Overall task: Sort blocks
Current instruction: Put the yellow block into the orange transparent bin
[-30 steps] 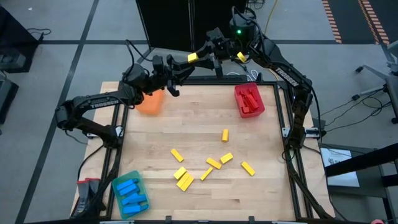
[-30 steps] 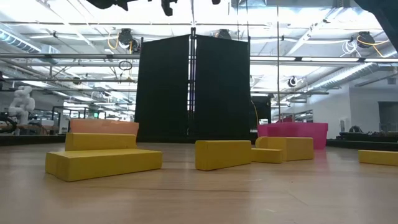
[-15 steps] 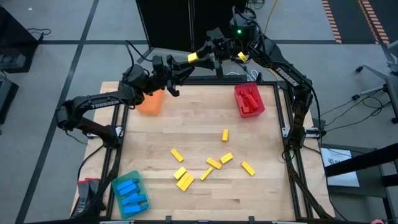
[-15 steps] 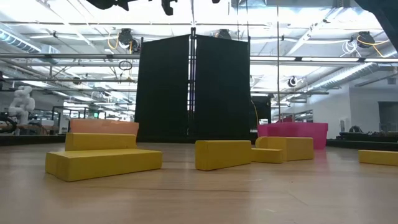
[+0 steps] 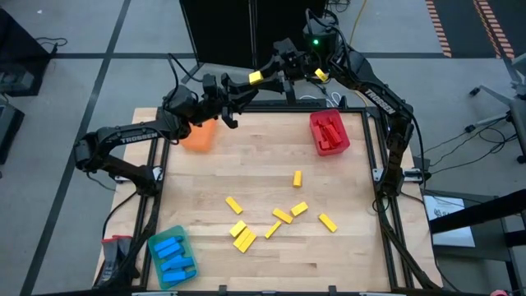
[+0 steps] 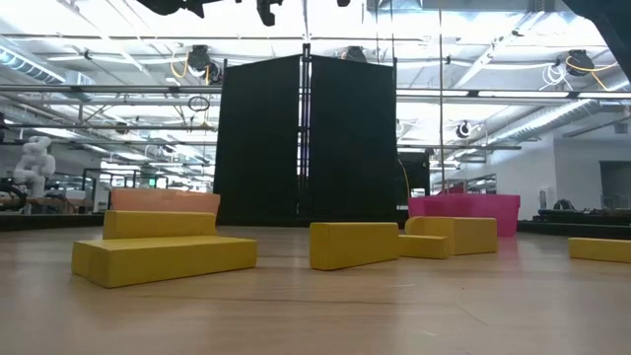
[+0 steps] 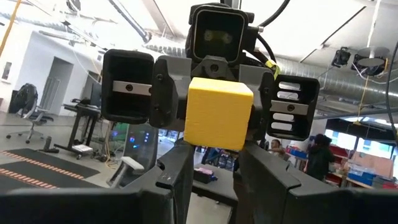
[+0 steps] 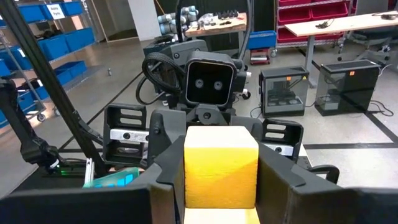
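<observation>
Overhead, both arms met above the table's (image 5: 263,177) far edge, at about twelve o'clock from its centre, with one yellow block (image 5: 255,76) caught between them. The left gripper (image 5: 245,89) reached in from the ten o'clock side and the right gripper (image 5: 265,76) from the one o'clock side, facing each other nose to nose. In the left wrist view the same block (image 7: 217,113) sat just beyond that arm's own fingertips (image 7: 177,177), its far end against the right arm's gripper head, and the right wrist view showed the block (image 8: 221,165) sitting between its own two fingers (image 8: 165,168) with the left arm's camera housing just behind it. The jaws of the right gripper were drawn in narrow against the block, so it alone had a hold on the block, well off the wood.

The other blocks were split by colour. A loose scatter of yellow blocks (image 5: 281,215) lay on the bare wood from about five to seven o'clock of the centre, one more yellow block (image 5: 297,178) standing apart nearer the middle. Blue blocks (image 5: 174,255) filled the green tray (image 5: 156,243) at the near left corner, around eight o'clock. Red blocks (image 5: 330,131) lay in the red tray (image 5: 316,123) toward two o'clock. The orange tray (image 5: 199,136) sat at ten o'clock, partly under the left arm; its contents could not be made out.

From table height, several yellow blocks (image 6: 163,258) lay flat in the foreground, the red tray (image 6: 463,207) behind them.
</observation>
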`<action>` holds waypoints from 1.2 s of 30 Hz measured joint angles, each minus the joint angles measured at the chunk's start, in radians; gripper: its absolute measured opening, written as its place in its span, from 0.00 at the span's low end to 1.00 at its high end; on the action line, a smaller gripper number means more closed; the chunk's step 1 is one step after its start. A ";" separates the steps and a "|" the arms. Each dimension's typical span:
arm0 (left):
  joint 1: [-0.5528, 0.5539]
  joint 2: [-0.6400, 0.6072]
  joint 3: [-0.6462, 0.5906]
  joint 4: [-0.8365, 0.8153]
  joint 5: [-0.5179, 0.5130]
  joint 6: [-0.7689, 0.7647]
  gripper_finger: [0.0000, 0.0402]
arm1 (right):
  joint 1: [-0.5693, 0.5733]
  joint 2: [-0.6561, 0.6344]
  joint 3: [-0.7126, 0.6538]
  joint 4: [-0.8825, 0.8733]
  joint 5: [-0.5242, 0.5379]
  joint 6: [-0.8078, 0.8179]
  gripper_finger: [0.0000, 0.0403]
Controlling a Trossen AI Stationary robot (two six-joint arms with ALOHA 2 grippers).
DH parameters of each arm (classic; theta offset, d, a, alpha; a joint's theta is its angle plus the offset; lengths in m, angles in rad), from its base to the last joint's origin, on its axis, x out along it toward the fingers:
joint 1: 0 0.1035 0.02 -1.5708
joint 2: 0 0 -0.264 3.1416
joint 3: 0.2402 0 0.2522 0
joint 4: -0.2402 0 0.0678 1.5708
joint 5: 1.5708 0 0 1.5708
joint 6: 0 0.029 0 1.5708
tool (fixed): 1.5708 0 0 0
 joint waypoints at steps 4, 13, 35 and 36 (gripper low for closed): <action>0.000 0.000 0.000 -0.001 0.000 0.000 0.32 | 0.000 0.000 0.000 -0.005 0.000 -0.006 0.28; 0.000 0.000 0.000 -0.004 -0.001 -0.001 0.27 | 0.000 0.000 -0.001 -0.005 0.001 -0.016 0.28; 0.014 -0.006 0.007 0.017 -0.039 0.000 0.21 | 0.026 0.002 -0.004 -0.013 0.008 -0.039 0.70; 0.013 -0.006 0.007 0.009 -0.031 0.000 0.21 | 0.026 0.002 -0.004 -0.019 0.009 -0.037 0.70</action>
